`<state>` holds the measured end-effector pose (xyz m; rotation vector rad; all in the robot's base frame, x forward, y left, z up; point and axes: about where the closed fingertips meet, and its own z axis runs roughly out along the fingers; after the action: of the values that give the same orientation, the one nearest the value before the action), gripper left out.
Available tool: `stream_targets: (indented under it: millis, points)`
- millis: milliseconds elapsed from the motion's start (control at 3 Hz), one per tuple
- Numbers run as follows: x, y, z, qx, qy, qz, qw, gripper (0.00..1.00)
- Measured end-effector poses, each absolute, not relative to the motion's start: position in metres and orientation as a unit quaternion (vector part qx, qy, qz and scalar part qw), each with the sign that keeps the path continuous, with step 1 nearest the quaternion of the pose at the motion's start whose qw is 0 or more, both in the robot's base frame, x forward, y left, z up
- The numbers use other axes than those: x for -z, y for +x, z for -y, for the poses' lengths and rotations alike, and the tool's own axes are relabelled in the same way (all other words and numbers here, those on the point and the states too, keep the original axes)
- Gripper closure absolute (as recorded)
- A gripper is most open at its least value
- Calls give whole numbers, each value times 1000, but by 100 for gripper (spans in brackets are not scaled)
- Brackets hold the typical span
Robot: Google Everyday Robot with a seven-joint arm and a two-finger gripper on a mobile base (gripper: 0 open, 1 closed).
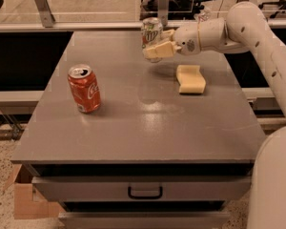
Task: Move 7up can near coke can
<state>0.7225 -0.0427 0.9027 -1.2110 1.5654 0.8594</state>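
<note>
The 7up can (151, 33), silver-white with a green logo, is held upright above the far middle of the grey table (133, 128). My gripper (157, 44) is shut on it, its cream fingers (158, 50) wrapped around the can's lower half, the arm reaching in from the right. The coke can (84, 88), red with white script, stands upright on the table's left side, well to the left of and nearer than the 7up can.
A yellow sponge (190, 79) lies on the table right of centre, just below my wrist. A drawer with a handle (145, 192) is under the table's front edge. A cardboard box (26, 199) sits on the floor at lower left.
</note>
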Motion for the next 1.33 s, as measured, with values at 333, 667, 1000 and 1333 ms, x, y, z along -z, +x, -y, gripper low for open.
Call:
stream_targets:
  millis: [333,667,1000,1333]
  points:
    - [-914,700,17,-388,-505,-604,478,100]
    - [-917,671,-10,-410,-516,-583,475,100]
    - [-922,625,-34,-423,-529,-575,459,100]
    - [-915,598,-45,-427,-529,-578,452,100]
